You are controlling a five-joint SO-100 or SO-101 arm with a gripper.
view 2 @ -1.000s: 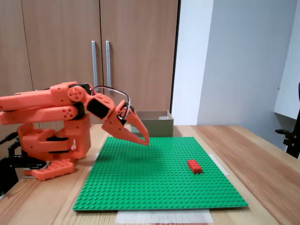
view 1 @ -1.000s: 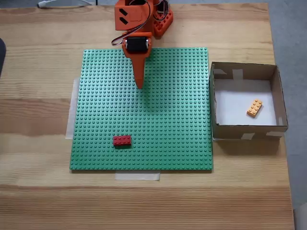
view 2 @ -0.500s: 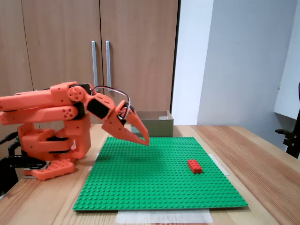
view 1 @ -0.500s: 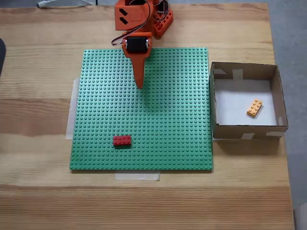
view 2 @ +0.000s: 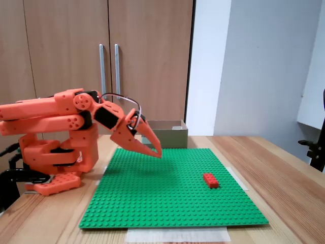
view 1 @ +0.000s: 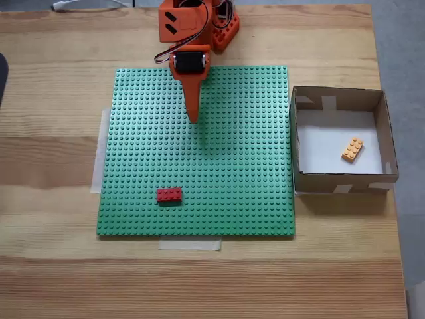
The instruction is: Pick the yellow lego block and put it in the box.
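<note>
Top fixed view: yellow lego block (view 1: 352, 149) inside box (view 1: 339, 99); side fixed view: interior hidden.

One fixed view looks straight down from above, arm base at top edge, taking in the whole green plate (view 1: 199, 149) and box (view 1: 342, 179). Another fixed view sits low at counter (view 2: 284, 178) level, side-on, arm at left, cupboards behind. Both share arm, plate, box and red brick (view 1: 169, 195).

Yellow-orange lego block (view 1: 352, 149) – brown box (view 1: 339, 180), white floor, red brick (view 1: 169, 195)
</note>
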